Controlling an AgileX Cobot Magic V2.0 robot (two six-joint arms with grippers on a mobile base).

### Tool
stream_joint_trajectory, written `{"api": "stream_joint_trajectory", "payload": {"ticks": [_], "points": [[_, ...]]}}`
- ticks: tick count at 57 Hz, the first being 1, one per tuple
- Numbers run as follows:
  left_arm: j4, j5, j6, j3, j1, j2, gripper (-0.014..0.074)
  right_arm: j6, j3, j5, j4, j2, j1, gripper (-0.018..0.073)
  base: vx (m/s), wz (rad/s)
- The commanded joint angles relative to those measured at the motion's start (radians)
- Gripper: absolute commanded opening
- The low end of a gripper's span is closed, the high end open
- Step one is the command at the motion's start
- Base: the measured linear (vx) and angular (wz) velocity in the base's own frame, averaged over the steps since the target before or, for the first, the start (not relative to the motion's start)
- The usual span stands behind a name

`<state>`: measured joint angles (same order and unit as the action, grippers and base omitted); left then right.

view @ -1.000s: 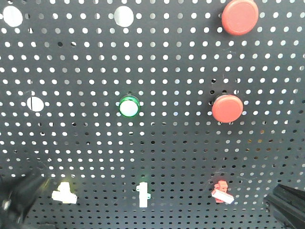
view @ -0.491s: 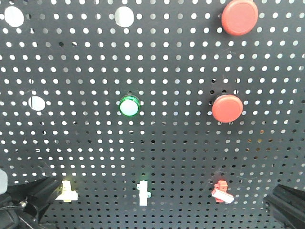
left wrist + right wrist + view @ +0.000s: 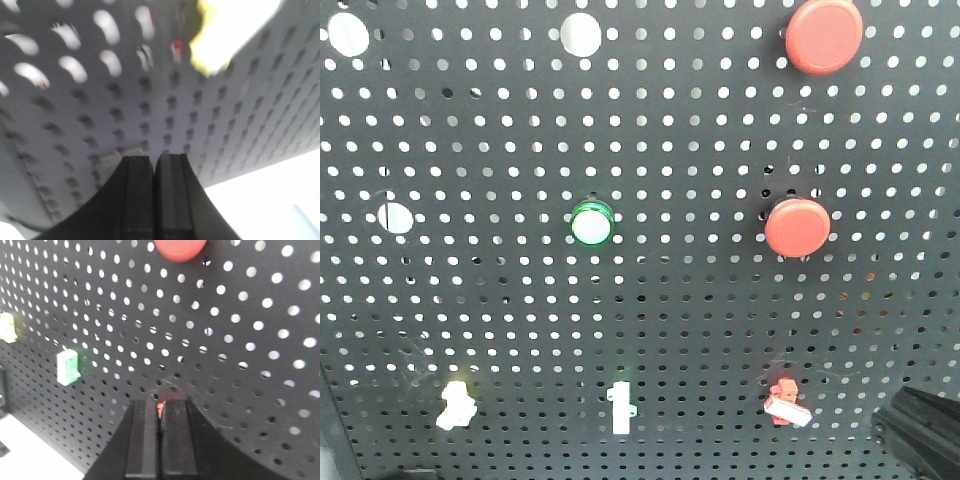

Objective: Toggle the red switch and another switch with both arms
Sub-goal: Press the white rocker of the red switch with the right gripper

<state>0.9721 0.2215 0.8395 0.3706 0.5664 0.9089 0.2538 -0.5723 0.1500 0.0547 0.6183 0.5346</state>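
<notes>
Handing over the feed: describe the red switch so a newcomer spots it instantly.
On the black pegboard, look along the bottom row. The red switch is at its right end, below the lower round red button. It is the only red piece in that row, with a white lever tip, and far smaller than the buttons.

**Three small toggles low on board, both grippers closed**

Red switch (image 3: pixel 785 402): small red body w/ short white lever tip slanting down-right, bottom right of board. Pale yellow-white switch (image 3: pixel 455 405): same size, stubby white lever tilted, bottom left, well apart from red one. Left gripper (image 3: pixel 155 165): black fingers pressed together, pointing at board below pale switch, not touching it. Right gripper (image 3: pixel 160 407): black fingers together, red switch peeking just past tips; contact unclear.
</notes>
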Motion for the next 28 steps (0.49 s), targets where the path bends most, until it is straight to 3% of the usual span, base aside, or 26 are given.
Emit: {"api": "stream_joint_trajectory", "payload": {"ticks": [1,7,18,28], "points": [[-0.030,0.048,-0.005,0.028,0.004,-0.068,0.0003,-0.007,-0.034,-0.091,-0.002,0.036,0.001,-0.0006,0.00,0.00],[-0.045,0.010,-0.004,0.025,0.004,-0.142,0.0003,-0.007,-0.034,-0.099,-0.002,0.094,0.002,-0.0006,0.00,0.00],[-0.043,-0.003,-0.003,-0.005,0.004,-0.225,0.0003,-0.014,-0.034,-0.283,-0.002,0.206,0.002,-0.0006,0.00,0.00],[-0.043,0.005,-0.003,-0.029,0.004,-0.241,0.0003,-0.059,-0.034,-0.343,-0.003,0.283,0.002,-0.0006,0.00,0.00]]}}
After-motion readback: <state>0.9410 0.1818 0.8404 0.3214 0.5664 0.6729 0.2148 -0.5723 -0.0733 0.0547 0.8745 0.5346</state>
